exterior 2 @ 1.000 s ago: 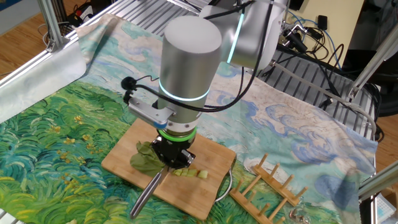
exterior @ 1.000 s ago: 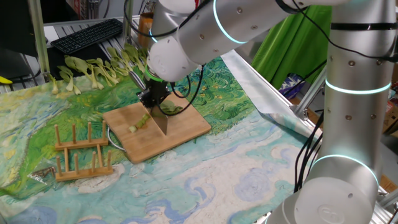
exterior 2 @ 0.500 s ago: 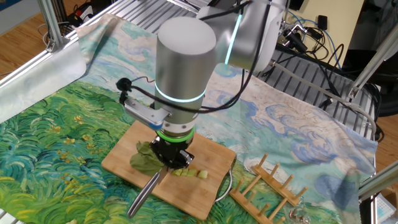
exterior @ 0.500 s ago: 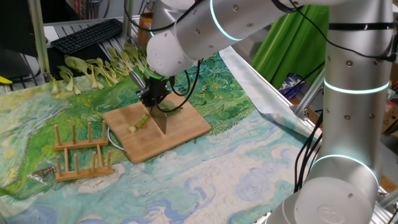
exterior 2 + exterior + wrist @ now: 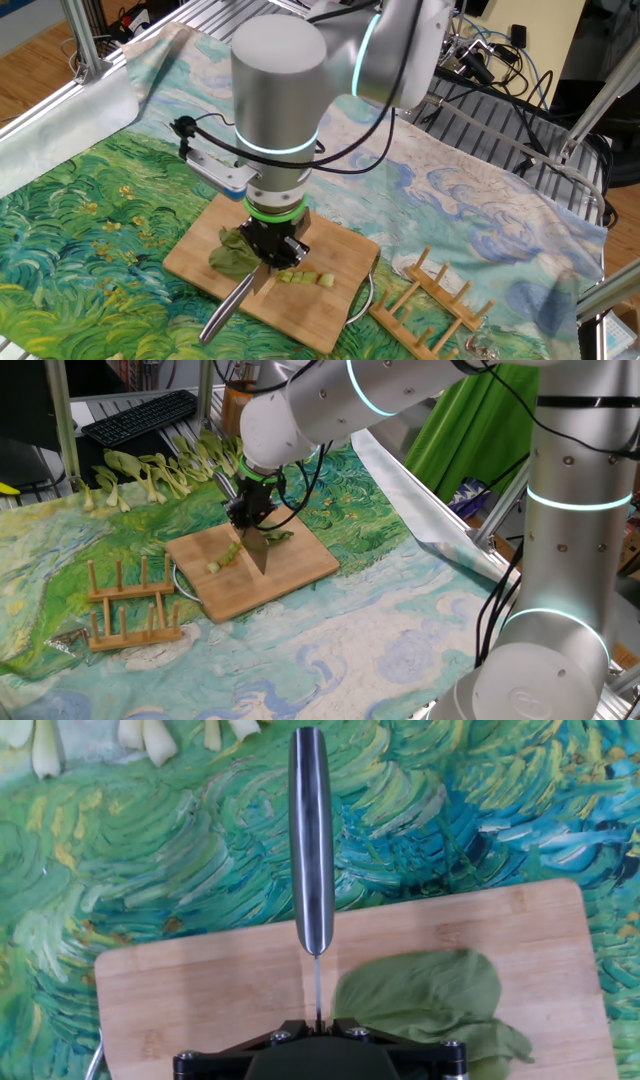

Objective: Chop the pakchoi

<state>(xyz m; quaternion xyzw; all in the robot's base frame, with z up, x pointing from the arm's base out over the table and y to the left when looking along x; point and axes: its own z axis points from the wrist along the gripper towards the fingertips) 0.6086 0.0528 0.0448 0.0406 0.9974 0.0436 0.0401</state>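
One pakchoi (image 5: 232, 553) lies on the wooden cutting board (image 5: 300, 572), stalk cut into short pieces (image 5: 305, 278), leaves (image 5: 425, 995) beside the blade. Gripper (image 5: 268, 268) clamps narrowly on the knife (image 5: 311, 830), pointing straight down.

The cutting board (image 5: 265, 565) lies on the tablecloth (image 5: 400, 620). The pakchoi (image 5: 430, 995) lies on the board, leaves to one side of the knife (image 5: 311, 840) and cut stalk pieces (image 5: 305, 278) to the other. The wooden rack (image 5: 130, 605) stands beside the board. Whole pakchoi (image 5: 160, 470) lie behind the board, near the keyboard (image 5: 140, 415).
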